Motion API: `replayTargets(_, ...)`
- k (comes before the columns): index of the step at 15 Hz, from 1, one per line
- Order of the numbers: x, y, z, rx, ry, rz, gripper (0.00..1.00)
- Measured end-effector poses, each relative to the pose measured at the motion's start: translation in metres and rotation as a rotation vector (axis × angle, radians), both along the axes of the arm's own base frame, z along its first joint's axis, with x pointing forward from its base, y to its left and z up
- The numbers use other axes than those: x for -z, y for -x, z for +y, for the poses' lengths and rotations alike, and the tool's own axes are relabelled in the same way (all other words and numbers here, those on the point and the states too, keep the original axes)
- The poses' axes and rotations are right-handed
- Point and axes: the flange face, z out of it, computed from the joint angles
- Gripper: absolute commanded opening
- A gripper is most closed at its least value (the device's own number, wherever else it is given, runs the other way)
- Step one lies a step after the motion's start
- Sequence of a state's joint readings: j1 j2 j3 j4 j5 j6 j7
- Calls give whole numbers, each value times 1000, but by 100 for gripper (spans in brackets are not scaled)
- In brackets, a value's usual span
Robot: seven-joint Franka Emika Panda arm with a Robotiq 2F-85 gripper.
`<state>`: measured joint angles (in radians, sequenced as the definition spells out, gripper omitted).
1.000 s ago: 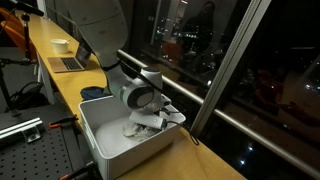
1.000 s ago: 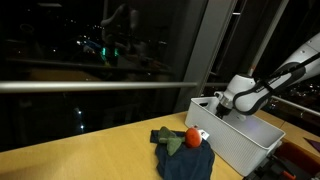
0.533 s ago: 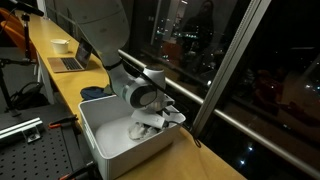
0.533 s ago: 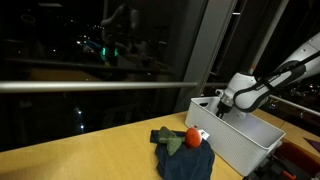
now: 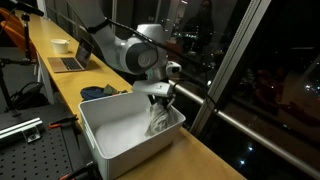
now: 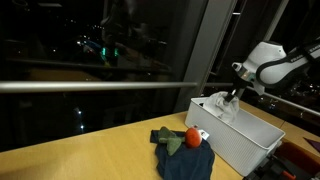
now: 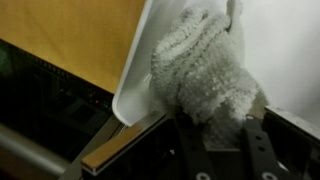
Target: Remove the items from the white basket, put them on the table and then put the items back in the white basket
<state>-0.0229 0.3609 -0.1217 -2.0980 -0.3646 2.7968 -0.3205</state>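
Step in hand: removal stage, partly done; dark navy blue cloth with a reddish-orange round item and a dark green folded piece already out on the light yellowish wooden table, just beside the large white rectangular plastic basket.
Gripper: Robotiq gripper above the basket's far corner, jaws clamped nearly together on the white fuzzy cloth.
Cloth position: hanging from the jaws, lower end near or inside the rim; cannot tell whether touching.
Cloth look: in wrist view nubby, looped terry texture, bunched and limp.
Next move, judged: lift clear of the wall, carry toward the tabletop pile, release.
Risk, judged: trailing end snagging on the rim.
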Motion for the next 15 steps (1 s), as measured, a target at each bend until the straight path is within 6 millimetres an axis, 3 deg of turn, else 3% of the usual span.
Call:
replayTargets(4,-81,19,46,-60,61,-46,4)
replayTargets(7,-125,36,118,-147,87,-34,4)
replayTargets(10,-142,63,208,-257,112,9,4)
replayTargets(15,-147,127,356,-431,158,87,4)
